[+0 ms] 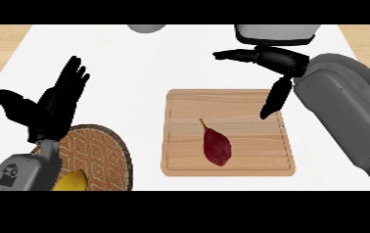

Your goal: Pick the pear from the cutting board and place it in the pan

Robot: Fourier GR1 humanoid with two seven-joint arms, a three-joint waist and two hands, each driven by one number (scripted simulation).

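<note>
Left hand [51, 110] idle; pear [217, 148] below right fingers [276, 97].

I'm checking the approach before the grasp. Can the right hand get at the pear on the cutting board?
Probably yes: the right hand hangs open over the cutting board's far right corner, and nothing lies between it and the pear.

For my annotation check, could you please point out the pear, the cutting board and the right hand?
pear [217, 148], head view, middle of its dark red body.
cutting board [253, 109], head view, bare wood.
right hand [278, 60], head view, palm.
</note>
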